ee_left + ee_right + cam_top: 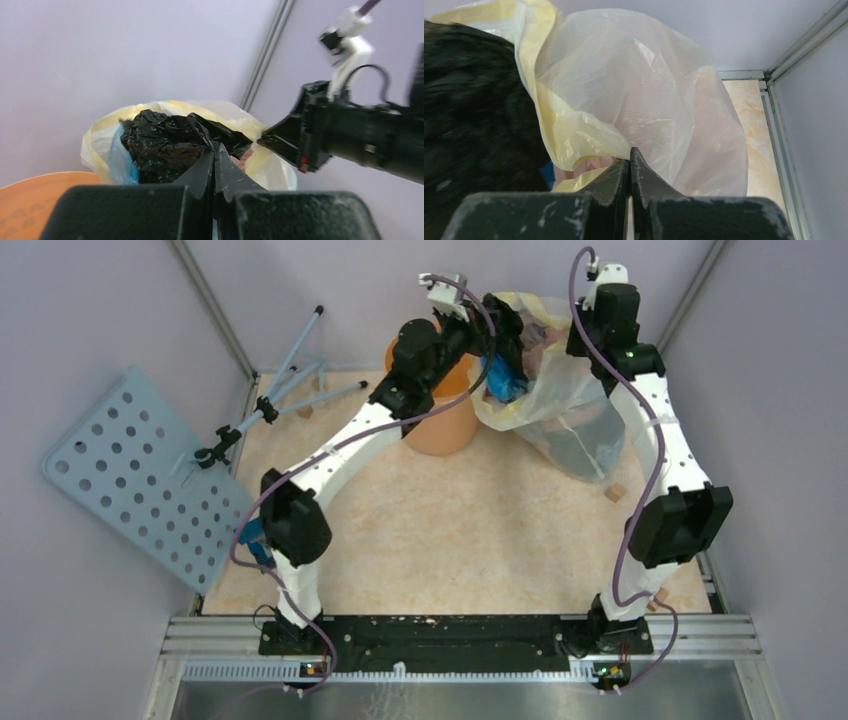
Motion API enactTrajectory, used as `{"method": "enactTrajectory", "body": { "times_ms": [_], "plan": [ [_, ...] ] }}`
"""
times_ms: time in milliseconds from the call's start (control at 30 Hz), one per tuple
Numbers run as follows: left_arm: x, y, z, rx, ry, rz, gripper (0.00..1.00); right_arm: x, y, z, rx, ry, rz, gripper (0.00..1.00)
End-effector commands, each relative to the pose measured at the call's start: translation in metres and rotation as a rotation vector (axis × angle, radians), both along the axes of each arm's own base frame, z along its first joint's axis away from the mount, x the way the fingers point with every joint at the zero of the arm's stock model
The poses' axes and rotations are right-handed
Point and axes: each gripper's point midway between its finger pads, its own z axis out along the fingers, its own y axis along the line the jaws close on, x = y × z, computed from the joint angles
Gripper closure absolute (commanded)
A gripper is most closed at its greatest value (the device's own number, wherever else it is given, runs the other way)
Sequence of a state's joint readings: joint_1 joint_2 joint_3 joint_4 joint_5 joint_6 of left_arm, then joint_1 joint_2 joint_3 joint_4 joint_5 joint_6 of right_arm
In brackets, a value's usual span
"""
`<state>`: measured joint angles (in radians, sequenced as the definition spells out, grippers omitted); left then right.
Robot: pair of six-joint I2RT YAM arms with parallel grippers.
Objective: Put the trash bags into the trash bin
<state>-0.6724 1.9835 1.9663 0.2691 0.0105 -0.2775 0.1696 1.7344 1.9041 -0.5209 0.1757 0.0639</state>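
The black bag was thin plastic film, glossy and sharply crinkled. The translucent bag was softer film (whitish, with yellow bands), smooth with a faint sheen. The orange bucket was smooth plastic, its wall nearly matt. The left gripper was matt black, flecked with pale scuffs. The tabletop looked matt, marbled beige.

The trash bag is black, the trash bin orange, the stuffed bag whitish-yellow.
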Motion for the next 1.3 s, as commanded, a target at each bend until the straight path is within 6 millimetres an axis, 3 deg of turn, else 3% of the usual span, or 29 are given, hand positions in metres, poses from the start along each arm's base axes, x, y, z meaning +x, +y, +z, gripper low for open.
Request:
{"method": "enactTrajectory", "body": {
  "times_ms": [0,200,300,467,567,667,700,733,767,867,933,1100,1267],
  "plan": [
    [-0.060,0.037,0.084,-0.100,-0.161,-0.044,1.00,-0.011,-0.012,0.048,0.066,-0.109,-0.001,1.00],
    [-0.112,0.084,0.101,-0.079,-0.193,-0.031,1.00,-0.006,-0.023,0.050,0.086,-0.108,-0.011,1.00],
    [-0.142,0.118,0.112,-0.073,-0.222,0.012,1.00,-0.002,-0.034,0.051,0.085,-0.106,-0.030,1.00],
    [-0.181,0.161,0.114,0.000,-0.185,0.070,1.00,0.003,-0.054,0.059,0.094,-0.107,-0.056,1.00],
    [-0.196,0.180,0.097,0.069,-0.118,0.096,1.00,0.003,-0.062,0.065,0.087,-0.109,-0.067,1.00],
    [-0.208,0.188,0.057,0.142,-0.022,0.085,1.00,0.001,-0.058,0.066,0.080,-0.103,-0.034,1.00],
    [-0.212,0.189,0.042,0.154,0.005,0.075,1.00,0.000,-0.055,0.066,0.079,-0.097,-0.012,0.75],
    [-0.216,0.190,0.029,0.163,0.029,0.062,1.00,-0.003,-0.047,0.067,0.084,-0.091,0.035,0.54],
    [-0.219,0.190,0.014,0.171,0.056,0.050,1.00,-0.009,-0.041,0.067,0.086,-0.074,0.069,0.44],
    [-0.227,0.186,-0.029,0.203,0.145,0.007,1.00,-0.027,-0.018,0.076,-0.004,-0.061,0.103,0.34],
    [-0.226,0.183,-0.061,0.234,0.217,-0.004,1.00,-0.043,0.001,0.082,-0.105,-0.065,0.130,0.33],
    [-0.218,0.179,-0.131,0.323,0.394,0.009,1.00,-0.087,0.071,0.088,-0.096,-0.089,0.355,0.35],
    [-0.216,0.168,-0.158,0.335,0.423,-0.036,1.00,-0.117,0.140,0.062,-0.120,-0.019,0.538,0.35]
  ]
}}
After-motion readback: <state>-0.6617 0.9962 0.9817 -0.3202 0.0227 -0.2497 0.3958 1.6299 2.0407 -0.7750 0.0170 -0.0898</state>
